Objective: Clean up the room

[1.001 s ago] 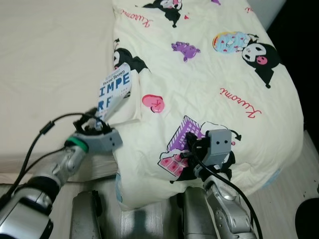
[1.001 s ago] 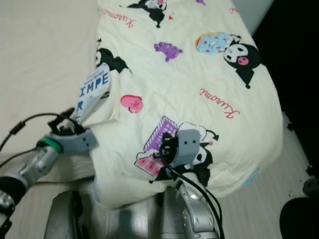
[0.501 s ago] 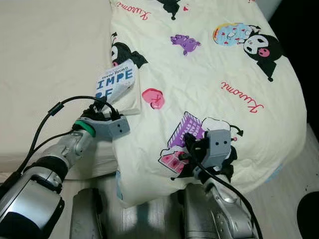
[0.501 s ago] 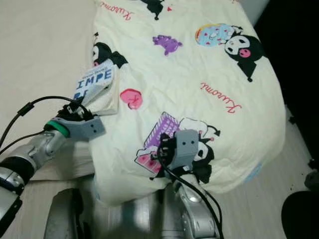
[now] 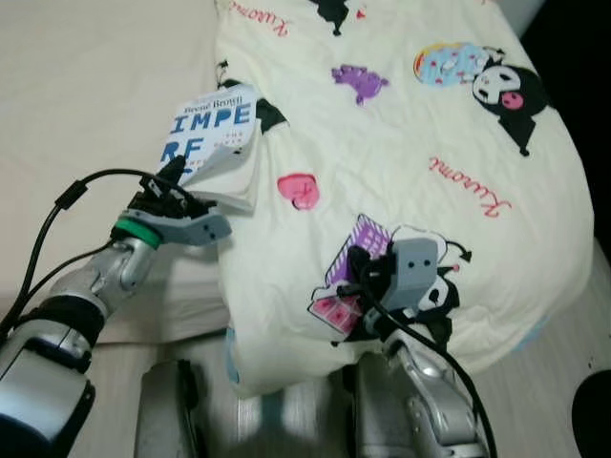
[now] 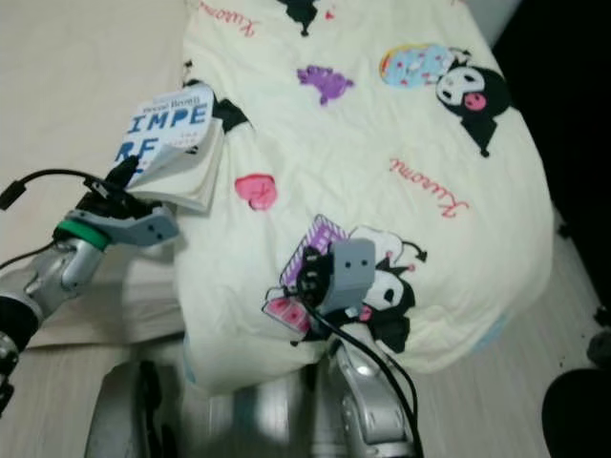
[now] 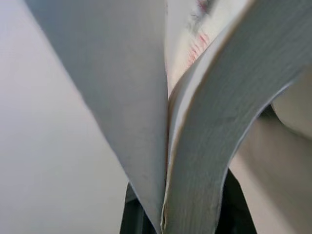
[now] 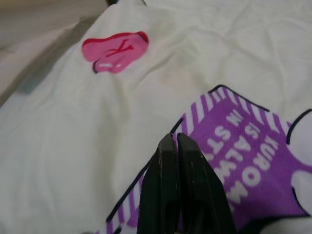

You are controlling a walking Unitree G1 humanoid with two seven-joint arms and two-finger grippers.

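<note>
A white paperback book [image 5: 212, 138] with blue letters is held up over the left edge of the quilt, its cover and pages spread apart. My left gripper [image 5: 172, 181] is shut on the book's lower edge; in the left wrist view the book [image 7: 229, 97] fans out right in front of the camera. My right gripper [image 8: 171, 139] is shut with nothing in it, its fingers pressed together just above a purple print on the quilt [image 5: 410, 143], near the front of the bed.
The cream quilt with cartoon prints covers the right half of the bed; the plain beige sheet [image 5: 86, 86] lies to the left. Wooden floor shows below the bed's front edge, with a dark object [image 5: 592, 420] at the bottom right.
My left gripper has lifted the book up and a little to the left, off the quilt edge, and its pages have spread wider. The right gripper has stayed over the purple print.
</note>
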